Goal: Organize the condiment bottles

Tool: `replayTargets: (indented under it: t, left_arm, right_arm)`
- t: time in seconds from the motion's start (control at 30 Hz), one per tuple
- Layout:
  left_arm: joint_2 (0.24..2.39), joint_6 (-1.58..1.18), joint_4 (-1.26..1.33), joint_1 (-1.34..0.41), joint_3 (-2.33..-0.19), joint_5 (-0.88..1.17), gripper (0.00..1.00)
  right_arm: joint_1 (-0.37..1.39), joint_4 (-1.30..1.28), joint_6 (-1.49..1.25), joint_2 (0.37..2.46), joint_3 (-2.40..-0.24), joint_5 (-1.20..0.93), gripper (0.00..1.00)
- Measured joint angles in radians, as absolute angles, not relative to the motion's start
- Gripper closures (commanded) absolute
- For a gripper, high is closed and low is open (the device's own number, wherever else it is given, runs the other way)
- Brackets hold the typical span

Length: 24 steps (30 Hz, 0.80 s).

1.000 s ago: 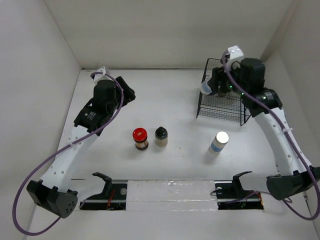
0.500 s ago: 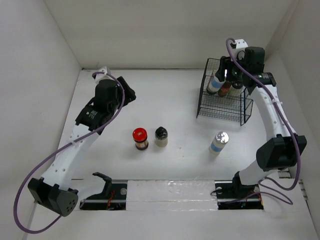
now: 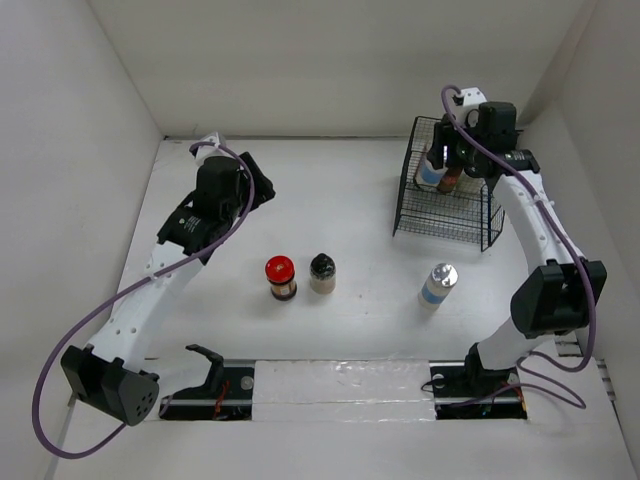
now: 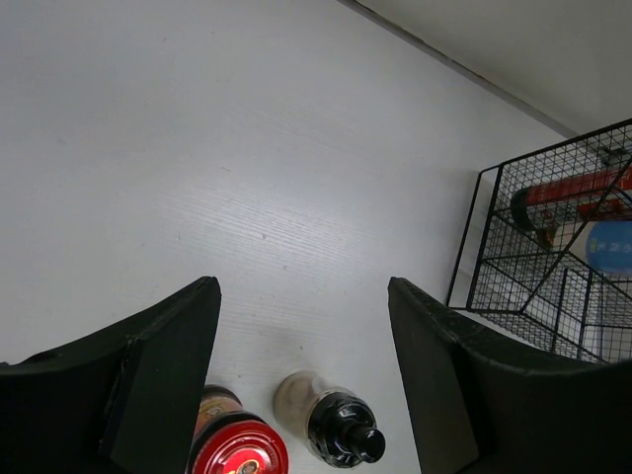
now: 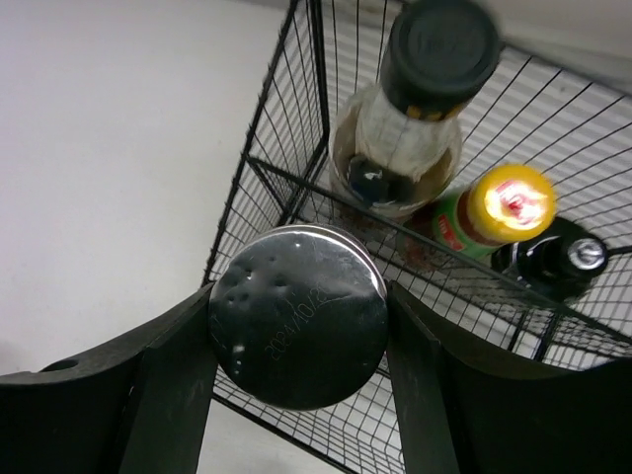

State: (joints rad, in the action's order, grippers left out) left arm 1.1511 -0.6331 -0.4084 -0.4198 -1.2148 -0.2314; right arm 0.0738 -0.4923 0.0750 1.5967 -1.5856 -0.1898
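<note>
gripping 1 silver-topped shaker between part-spread fingers, the right gripper hangs at the left end of the black wire basket, beside the cream black-capped bottle and 2 sauce bottles inside. the left gripper is parted and empty above the table, over the red-lidded jar and black-capped jar. the other shaker stands on the table near the basket.

The red-lidded jar and black-capped jar are framed between spread fingers; a basket is seen by the table's far edge.
</note>
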Motion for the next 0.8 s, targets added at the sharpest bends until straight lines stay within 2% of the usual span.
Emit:
replayTargets:
  t: [0.17, 0.3, 0.33, 0.4, 0.43, 0.5, 0.67, 0.8]
  left_arm:
    - [1.153, -0.633, -0.408, -0.420, -1.215, -0.231, 0.35]
    - [1.158, -0.633, -0.408, -0.420, -1.215, -0.231, 0.35]
    - [1.160, -0.633, -0.408, -0.420, -1.215, -0.231, 0.35]
    - [1.162, -0.633, -0.407, -0.420, -1.215, -0.231, 0.35]
    - [1.163, -0.633, -0.407, -0.420, -1.215, -0.231, 0.35]
    - [1.164, -0.633, -0.407, -0.420, -1.215, -0.231, 0.35]
    - [1.164, -0.633, -0.407, -0.420, -1.215, -0.231, 0.35]
    - [1.164, -0.633, -0.407, -0.420, -1.215, -0.231, 0.35]
  right_arm:
    - [0.084, -0.450, 0.075, 1.654, -1.504, -0.175, 0.74]
    - [0.090, -0.437, 0.071, 1.730, -1.496, -0.170, 0.58]
    - [0.092, -0.431, 0.068, 1.744, -1.496, -0.167, 0.46]
    - [0.094, -0.415, 0.063, 1.747, -1.500, -0.168, 0.31]
    - [0.097, -0.419, 0.063, 1.747, -1.500, -0.167, 0.19]
    - [0.101, -0.422, 0.058, 1.747, -1.504, -0.164, 0.10]
    - [0.108, -0.470, 0.056, 1.715, -1.522, -0.145, 0.01]
    - [0.120, -0.514, 0.055, 1.558, -1.500, -0.097, 0.01]
